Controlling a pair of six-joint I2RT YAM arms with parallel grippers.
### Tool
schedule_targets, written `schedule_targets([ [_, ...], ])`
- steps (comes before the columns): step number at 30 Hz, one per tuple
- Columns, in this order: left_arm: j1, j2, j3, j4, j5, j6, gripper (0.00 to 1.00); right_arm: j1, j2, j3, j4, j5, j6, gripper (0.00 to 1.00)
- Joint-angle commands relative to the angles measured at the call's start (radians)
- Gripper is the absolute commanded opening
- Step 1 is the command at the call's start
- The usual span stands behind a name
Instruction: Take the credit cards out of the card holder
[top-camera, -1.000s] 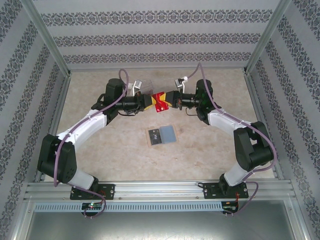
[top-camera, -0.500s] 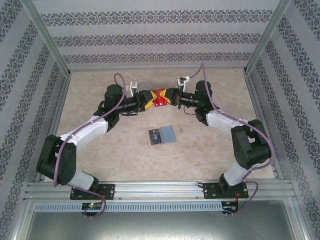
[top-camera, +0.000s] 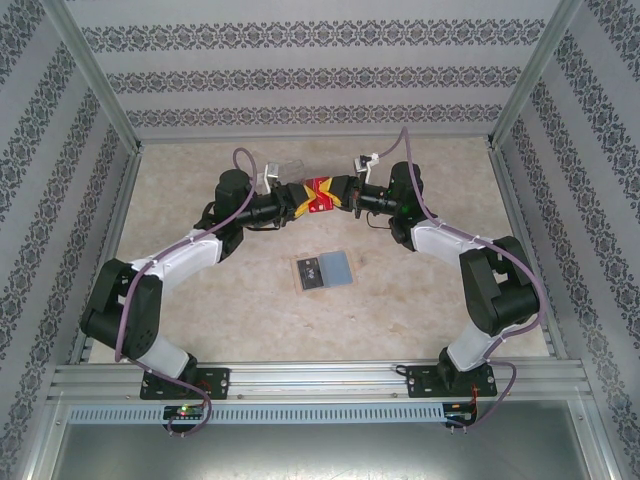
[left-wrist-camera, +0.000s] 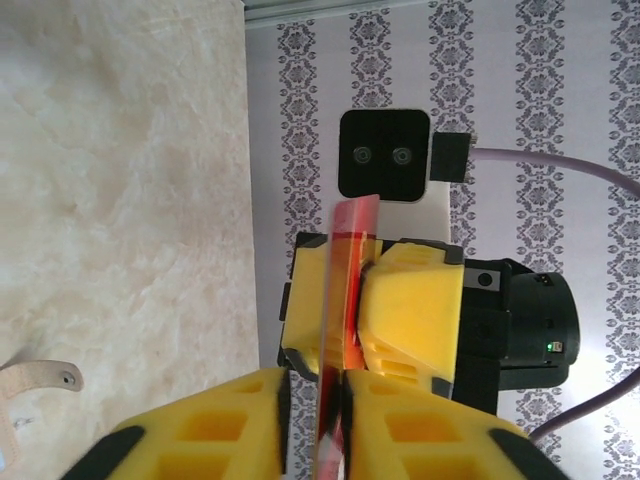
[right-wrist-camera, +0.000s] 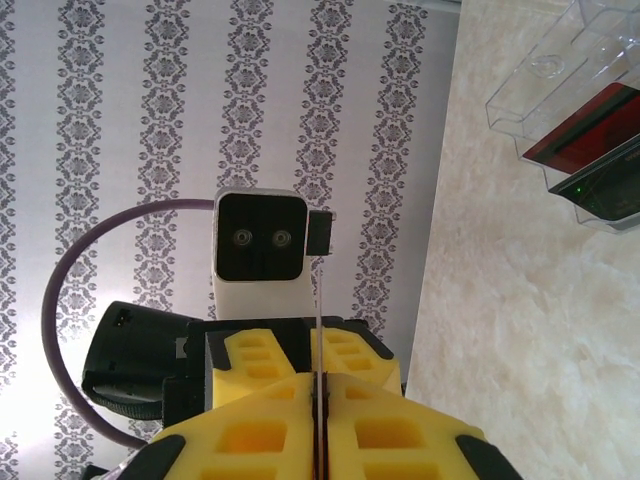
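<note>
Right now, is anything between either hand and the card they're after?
Nothing visible stands between them. The right hand pinches the red-orange card, clamped directly on it, and the left hand's jaws are either side of the opposite end.

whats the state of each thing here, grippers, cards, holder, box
orange-red card: out of the holder, in the air between both grippers
right gripper: shut on the orange-red card
left gripper: jaws close either side of that card, grip unclear
card holder: open flat on the table
dark card: lying on the holder's left panel
clear box: on the table, stored cards inside
</note>
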Motion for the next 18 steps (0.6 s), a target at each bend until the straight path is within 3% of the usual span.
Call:
schedule_targets([
  [1, -0.008, 0.008, 0.052, 0.003, 0.017, 0.045, 0.12, 0.015, 0.011, -0.01, 0.031, -0.006, -0.019, 0.12],
  [5, 0.021, 0.003, 0.078, -0.142, 0.03, 0.159, 0.0, 0.007, 0.006, -0.029, -0.065, 0.009, -0.109, 0.23],
  [8, 0.056, -0.016, 0.131, -0.413, 0.002, 0.365, 0.0, -0.005, -0.012, -0.052, -0.171, 0.04, -0.201, 0.39],
  [13, 0.085, -0.002, 0.314, -0.956, -0.234, 0.803, 0.0, -0.01, -0.048, -0.067, -0.42, 0.148, -0.391, 0.69],
  [18, 0.089, 0.059, 0.454, -1.147, -0.498, 1.095, 0.0, -0.012, -0.063, -0.075, -0.539, 0.215, -0.502, 0.87],
])
